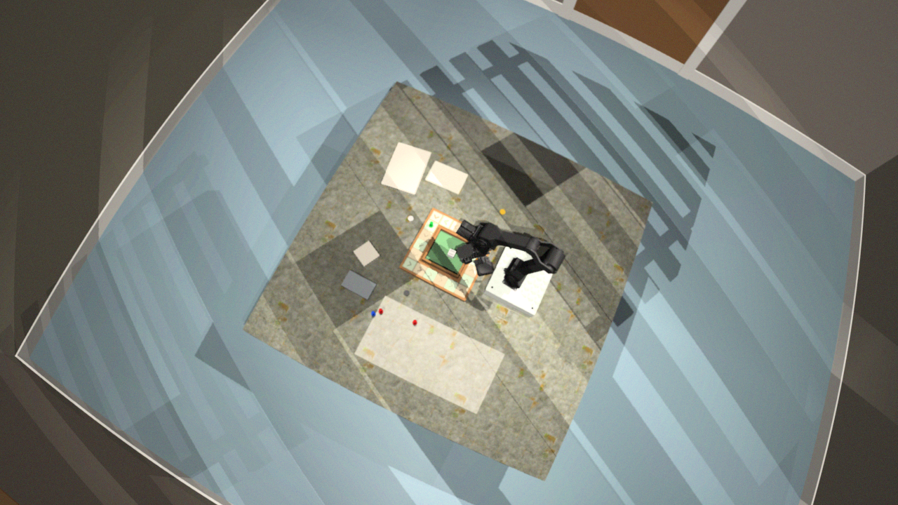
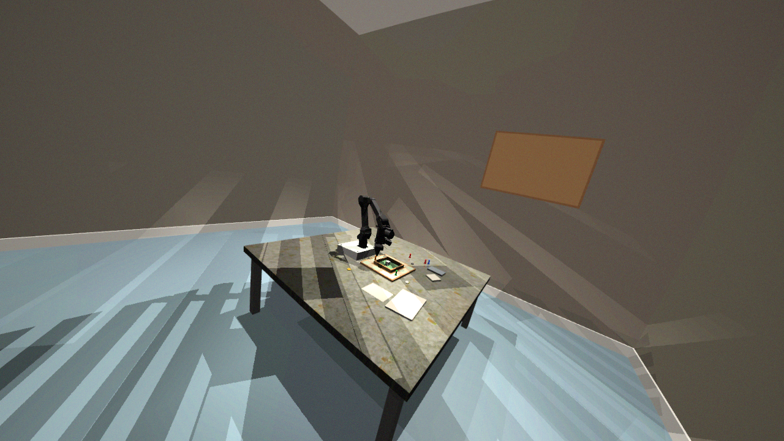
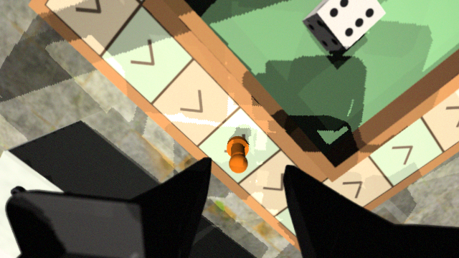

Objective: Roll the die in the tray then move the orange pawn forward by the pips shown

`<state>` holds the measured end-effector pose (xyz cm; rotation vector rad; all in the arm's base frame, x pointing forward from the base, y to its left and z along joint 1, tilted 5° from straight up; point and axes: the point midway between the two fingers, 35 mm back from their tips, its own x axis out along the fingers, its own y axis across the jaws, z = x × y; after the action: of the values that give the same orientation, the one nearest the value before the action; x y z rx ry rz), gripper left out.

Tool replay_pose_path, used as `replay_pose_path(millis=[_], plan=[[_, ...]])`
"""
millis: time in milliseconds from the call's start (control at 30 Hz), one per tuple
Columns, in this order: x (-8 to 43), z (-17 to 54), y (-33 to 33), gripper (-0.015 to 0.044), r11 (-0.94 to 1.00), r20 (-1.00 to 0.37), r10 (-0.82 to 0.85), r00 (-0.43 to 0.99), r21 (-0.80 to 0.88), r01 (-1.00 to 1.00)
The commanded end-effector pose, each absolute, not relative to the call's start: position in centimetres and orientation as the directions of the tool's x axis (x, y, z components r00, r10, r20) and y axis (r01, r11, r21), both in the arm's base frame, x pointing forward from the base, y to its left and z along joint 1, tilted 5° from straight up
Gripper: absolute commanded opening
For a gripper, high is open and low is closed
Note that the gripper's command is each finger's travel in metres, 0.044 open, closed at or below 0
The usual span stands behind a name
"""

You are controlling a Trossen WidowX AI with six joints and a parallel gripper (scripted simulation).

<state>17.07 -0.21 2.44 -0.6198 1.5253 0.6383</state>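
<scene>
The orange pawn (image 2: 375,257) (image 3: 237,163) stands upright on a pale green square of the board (image 1: 433,280) (image 3: 168,98), beside the tray's corner. It is hidden under the arm in the top view. My gripper (image 1: 473,259) (image 3: 247,168) is partly open and empty, above the board near the pawn. In the wrist view the pawn appears between the fingertips, nearer the left one. The white die (image 1: 451,252) (image 2: 387,262) (image 3: 355,12) rests in the green tray (image 1: 444,240) (image 3: 401,43). Its top shows a row of three pips and a second row, cut off by the frame edge.
A green pawn (image 1: 431,224) (image 2: 395,272) stands on the board's far side. Off the board are two red pawns (image 1: 380,311) (image 1: 414,322), a blue pawn (image 1: 372,313), a yellow disc (image 1: 502,211), a white disc (image 1: 410,218), a grey slab (image 1: 359,284) and pale sheets (image 1: 407,167).
</scene>
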Motion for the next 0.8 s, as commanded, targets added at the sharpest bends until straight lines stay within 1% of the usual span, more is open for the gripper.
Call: replay_pose_path(millis=[0,600,767], plan=[[16.6,1.5,-0.3,0.02,0.694,-0.998,-0.011,-0.069,0.042,-0.718],[16.2,-0.9,-0.3,0.02,0.694,-0.998,-0.011,-0.069,0.042,-0.718],[16.2,-0.9,-0.3,0.0069,0.694,-0.998,-0.011,-0.069,0.042,-0.718]])
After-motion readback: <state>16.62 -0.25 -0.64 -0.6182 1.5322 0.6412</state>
